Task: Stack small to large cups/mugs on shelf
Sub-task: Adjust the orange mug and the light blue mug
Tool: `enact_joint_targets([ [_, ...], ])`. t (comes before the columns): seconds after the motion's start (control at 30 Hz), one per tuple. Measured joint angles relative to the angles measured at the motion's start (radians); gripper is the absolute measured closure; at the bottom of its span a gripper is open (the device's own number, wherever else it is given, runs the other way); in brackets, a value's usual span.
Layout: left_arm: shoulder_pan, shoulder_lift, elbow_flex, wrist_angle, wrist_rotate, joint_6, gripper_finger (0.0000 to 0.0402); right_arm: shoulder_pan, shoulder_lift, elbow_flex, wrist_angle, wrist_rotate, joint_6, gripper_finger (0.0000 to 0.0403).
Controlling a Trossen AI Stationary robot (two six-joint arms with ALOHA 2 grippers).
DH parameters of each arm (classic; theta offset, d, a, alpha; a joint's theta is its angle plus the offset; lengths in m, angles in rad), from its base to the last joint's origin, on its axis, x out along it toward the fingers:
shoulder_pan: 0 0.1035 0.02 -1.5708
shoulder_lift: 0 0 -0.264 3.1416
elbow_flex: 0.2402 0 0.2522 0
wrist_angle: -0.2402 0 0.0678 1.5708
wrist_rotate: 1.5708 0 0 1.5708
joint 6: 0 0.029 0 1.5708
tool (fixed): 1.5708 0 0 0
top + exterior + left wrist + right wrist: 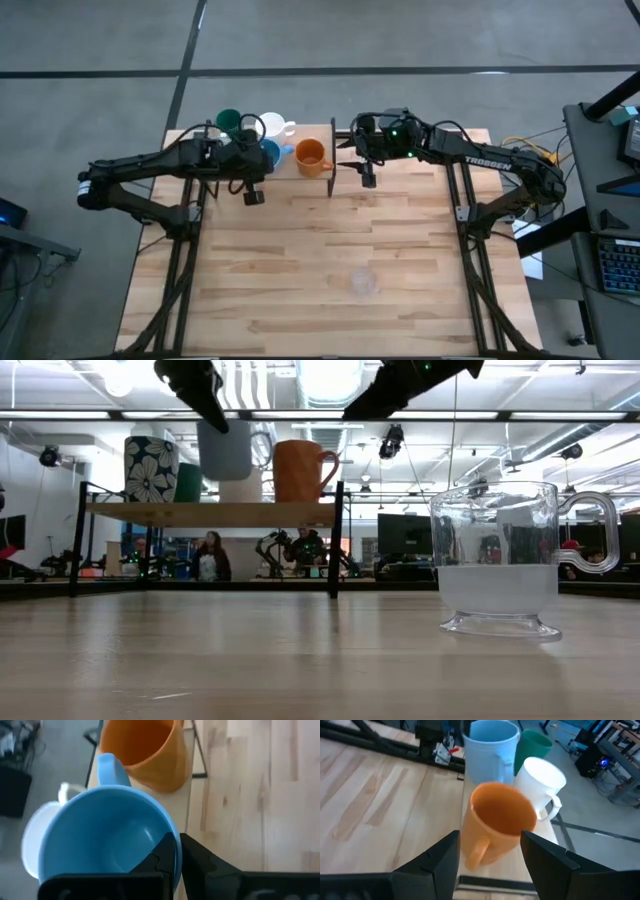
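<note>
Clamped on the rim of the light blue cup [107, 837], my left gripper [177, 852] has one finger inside the bowl and one outside, over the middle of the shelf [318, 176]. From the level view across the table that cup [224, 450] hangs above the white cup [240, 487], its base in front of the white rim; I cannot tell whether they touch.

My right gripper [490, 855] sits at the shelf's right end, fingers about half open with nothing between them, and the orange cup [497, 822] stands just ahead of it.

On the big butcher-block tabletop [400, 250] the shelf stands at the far edge, a light-wood board on a black frame. On it, from above, I see the dark green cup [228, 121] at the far left, the white cup with its handle beside it, the blue cup, then the orange cup [311, 155] nearest the shelf's right end. A floral-patterned cup [151, 468] shows at the left end in the level view.

Well apart from the shelf, the clear see-through cup [497, 560] stands alone, upright, on the near part of the table.
</note>
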Motion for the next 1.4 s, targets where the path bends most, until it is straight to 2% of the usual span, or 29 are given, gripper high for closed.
enact_joint_targets([
  [0.17, -0.036, -0.025, 0.055, -0.001, -0.01, 0.021, 0.0401, 0.004, 0.034, 0.048, -0.007, -0.002, 0.032, 0.0199],
  [0.33, -0.044, -0.071, 0.08, -0.034, -0.047, 0.018, 0.0401, 0.016, 0.132, 0.127, -0.03, -0.008, 0.033, 0.0199],
  [0.47, -0.045, -0.108, 0.095, -0.022, -0.109, 0.011, 0.0401, 0.023, 0.231, 0.216, -0.094, -0.008, 0.012, 0.02],
  [0.67, -0.045, -0.163, 0.1, 0.056, -0.11, 0.011, 0.0401, 0.027, 0.352, 0.378, -0.228, -0.008, -0.038, 0.0205],
  [0.93, -0.045, -0.221, 0.095, 0.132, -0.111, 0.01, 0.0401, 0.028, 0.451, 0.541, -0.413, -0.014, -0.07, 0.0265],
  [1.27, -0.045, -0.239, 0.094, 0.143, -0.111, 0.011, 0.0401, 0.043, 0.463, 0.549, -0.426, -0.031, -0.118, 0.0378],
  [1.4, -0.045, -0.241, 0.094, 0.148, -0.111, 0.01, 0.0401, 0.051, 0.462, 0.554, -0.43, -0.032, -0.126, 0.0386],
])
